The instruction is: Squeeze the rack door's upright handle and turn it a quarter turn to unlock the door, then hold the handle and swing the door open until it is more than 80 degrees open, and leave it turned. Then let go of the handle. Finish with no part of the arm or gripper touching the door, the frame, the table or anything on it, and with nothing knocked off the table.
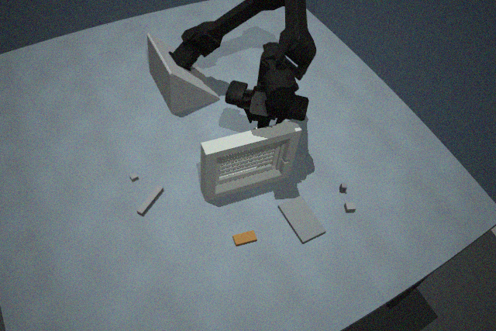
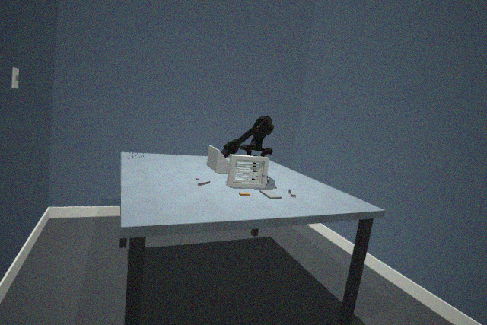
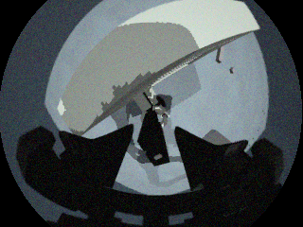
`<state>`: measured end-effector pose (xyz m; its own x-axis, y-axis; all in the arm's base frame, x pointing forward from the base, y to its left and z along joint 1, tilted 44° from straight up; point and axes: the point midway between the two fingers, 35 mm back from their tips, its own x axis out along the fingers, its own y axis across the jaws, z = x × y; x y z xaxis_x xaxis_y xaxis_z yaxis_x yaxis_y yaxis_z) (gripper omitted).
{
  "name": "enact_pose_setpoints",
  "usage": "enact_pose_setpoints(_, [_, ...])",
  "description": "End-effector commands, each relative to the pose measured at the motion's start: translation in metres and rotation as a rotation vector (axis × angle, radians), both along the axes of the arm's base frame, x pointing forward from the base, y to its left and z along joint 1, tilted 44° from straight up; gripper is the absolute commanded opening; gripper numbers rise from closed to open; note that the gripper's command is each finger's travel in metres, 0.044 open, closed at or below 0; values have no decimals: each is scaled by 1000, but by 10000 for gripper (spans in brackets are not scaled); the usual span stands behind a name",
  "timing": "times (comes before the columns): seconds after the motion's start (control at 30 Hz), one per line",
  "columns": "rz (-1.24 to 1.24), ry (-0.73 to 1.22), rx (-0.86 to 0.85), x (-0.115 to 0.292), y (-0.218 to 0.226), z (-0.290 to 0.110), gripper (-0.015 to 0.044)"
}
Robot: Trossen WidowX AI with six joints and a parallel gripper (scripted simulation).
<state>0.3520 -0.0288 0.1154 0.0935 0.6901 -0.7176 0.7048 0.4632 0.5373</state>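
Note:
The pale rack frame stands upright on the table. Thin slats show through its opening. In the wrist view, the top of the frame slants across above the fingers. My gripper is partly open and points down behind the frame's top right as the top camera sees it. A dark shape shows between the fingers in the wrist view; I cannot tell what it is. The door's face, its angle and its handle cannot be made out; contact with the frame is unclear.
A pale wedge-shaped block stands beside the arm's base. A flat grey plate, an orange block, a grey bar and small cubes lie around the frame.

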Motion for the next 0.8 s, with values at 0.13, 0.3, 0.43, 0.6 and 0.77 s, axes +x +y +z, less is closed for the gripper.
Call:
enact_pose_setpoints(0.13, [-281, 271, 36, 0, 0, -1, 290])
enact_pose_setpoints(0.3, [-459, 442, 59, 0, 0, -1, 290])
enact_pose_setpoints(0.43, [-601, 578, 78, 0, 0, -1, 290])
enact_pose_setpoints(0.6, [-772, 743, 100, 0, 0, -1, 290])
enact_pose_setpoints(0.77, [-796, 766, 103, 0, 0, -1, 290])
